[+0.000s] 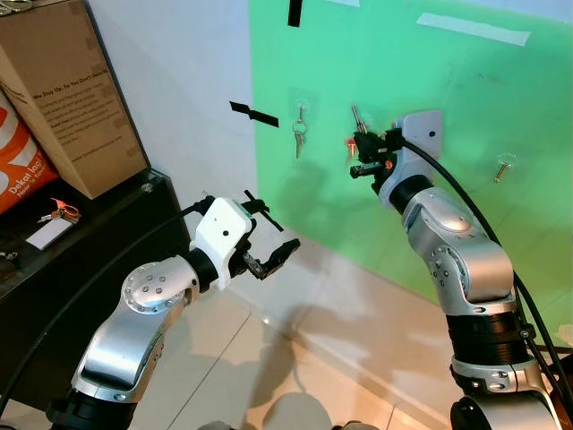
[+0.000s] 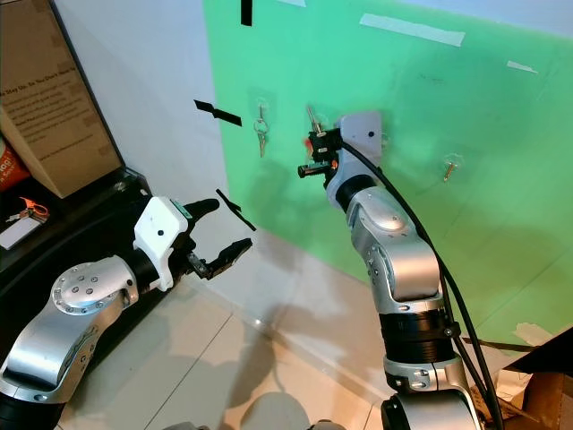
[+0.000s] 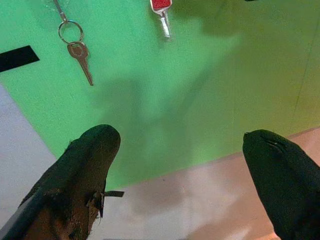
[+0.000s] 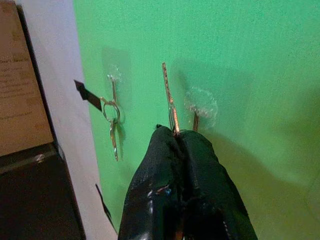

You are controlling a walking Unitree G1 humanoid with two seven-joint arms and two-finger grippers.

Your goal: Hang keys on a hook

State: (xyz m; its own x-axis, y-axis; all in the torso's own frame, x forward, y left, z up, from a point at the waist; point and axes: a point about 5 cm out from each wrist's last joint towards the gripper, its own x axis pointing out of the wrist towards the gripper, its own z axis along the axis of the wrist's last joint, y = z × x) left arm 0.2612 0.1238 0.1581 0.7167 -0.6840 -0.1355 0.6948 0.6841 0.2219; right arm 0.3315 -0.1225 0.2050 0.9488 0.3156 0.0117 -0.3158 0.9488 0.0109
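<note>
Right wrist view: key ring (image 4: 170, 105) half-hidden.

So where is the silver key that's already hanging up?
The silver key hangs on a clear hook on the green wall, left of the right gripper pinching another key, just right of a black tape strip.

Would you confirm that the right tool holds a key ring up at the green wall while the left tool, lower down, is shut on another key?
Not quite: the left tool is open and holds nothing; the left wrist view shows its fingers wide apart. The rest stands: the right tool is shut on a key ring at the green wall, beside a clear hook.
</note>
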